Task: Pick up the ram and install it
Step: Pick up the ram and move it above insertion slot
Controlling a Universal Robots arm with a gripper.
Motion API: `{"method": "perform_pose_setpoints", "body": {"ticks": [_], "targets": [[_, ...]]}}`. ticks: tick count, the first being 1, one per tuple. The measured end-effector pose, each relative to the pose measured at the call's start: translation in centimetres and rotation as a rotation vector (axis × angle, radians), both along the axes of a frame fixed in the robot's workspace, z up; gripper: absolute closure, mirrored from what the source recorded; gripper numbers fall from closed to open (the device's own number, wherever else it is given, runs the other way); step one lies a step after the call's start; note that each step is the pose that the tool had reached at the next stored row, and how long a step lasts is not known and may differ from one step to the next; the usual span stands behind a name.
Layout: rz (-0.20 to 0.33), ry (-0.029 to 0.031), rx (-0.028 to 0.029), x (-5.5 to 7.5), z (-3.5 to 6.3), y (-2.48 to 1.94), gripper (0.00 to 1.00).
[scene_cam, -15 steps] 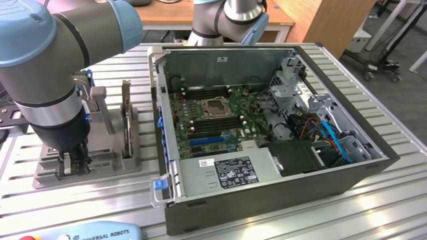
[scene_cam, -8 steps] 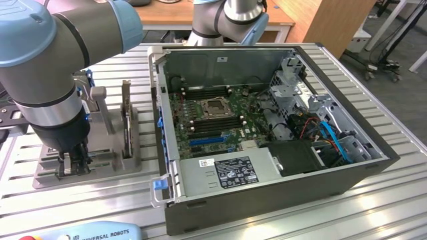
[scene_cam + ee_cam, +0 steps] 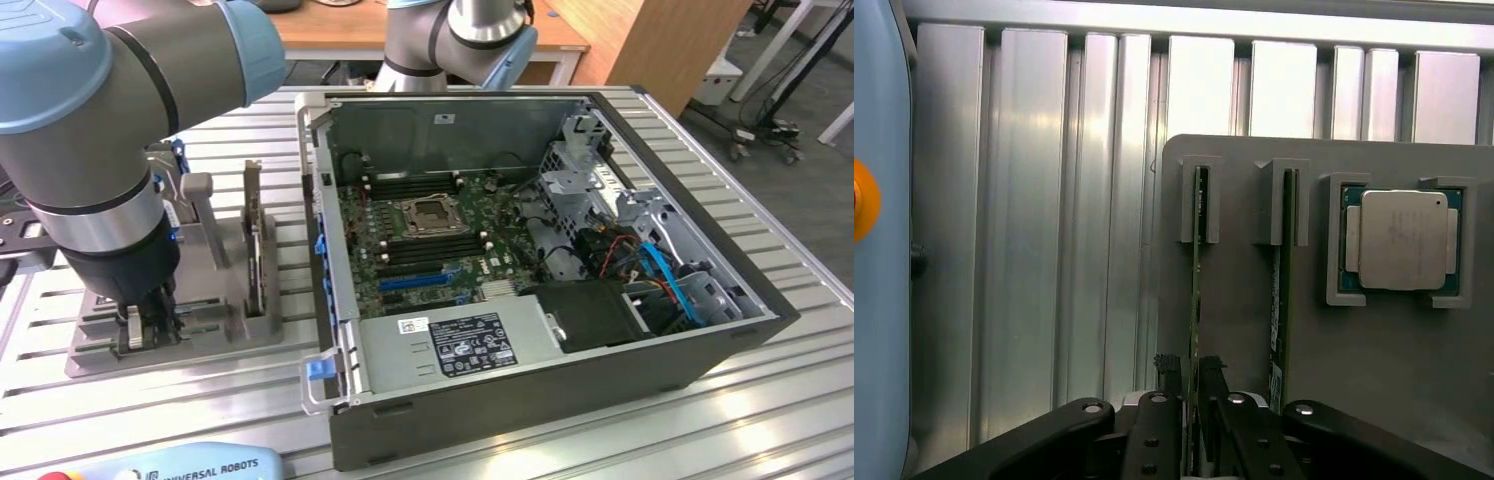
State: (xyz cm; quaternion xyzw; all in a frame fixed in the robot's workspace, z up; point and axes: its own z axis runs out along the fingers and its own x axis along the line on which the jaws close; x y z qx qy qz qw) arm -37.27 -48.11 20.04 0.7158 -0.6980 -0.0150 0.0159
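Observation:
The ram (image 3: 1197,285) is a thin green stick standing on edge in the slotted grey holder (image 3: 1244,330). My gripper (image 3: 1191,385) straddles it from above. Its black fingers (image 3: 1169,378) sit close on either side, with a narrow gap still showing, and the stick stays seated in its slot. A second green stick (image 3: 1282,290) stands in the neighbouring slot. In the exterior view my gripper (image 3: 134,330) is down at the grey holder (image 3: 200,335) on the exterior view's left of the open computer case (image 3: 534,375).
A square silver processor (image 3: 1399,240) rests in its pocket on the holder beside the sticks. Inside the case lies the motherboard (image 3: 441,250) with its long memory slots (image 3: 400,184). A blue teach pendant (image 3: 187,465) lies at the slatted table's front edge.

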Motion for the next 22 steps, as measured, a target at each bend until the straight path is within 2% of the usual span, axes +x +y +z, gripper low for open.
{"method": "perform_pose_setpoints", "body": {"ticks": [22], "targets": [[0.000, -0.0001, 0.0003, 0.21, -0.01, 0.08, 0.78]]}}
